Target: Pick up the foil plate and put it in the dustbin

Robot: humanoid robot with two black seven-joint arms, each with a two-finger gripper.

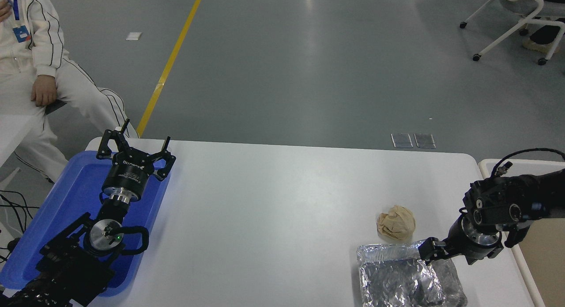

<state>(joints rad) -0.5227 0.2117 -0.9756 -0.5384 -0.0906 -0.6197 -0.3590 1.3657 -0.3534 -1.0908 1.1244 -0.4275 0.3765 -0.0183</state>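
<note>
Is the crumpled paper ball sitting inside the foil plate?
No. The paper ball lies on the white table, just beyond the far rim of the foil plate.

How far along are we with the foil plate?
Nothing binned yet. The foil plate lies on the table. The right claw is down at its far rim; a grip isn't clear. Left: grasp, lift, drop into the dustbin. The left claw is parked over the blue tray.
</note>
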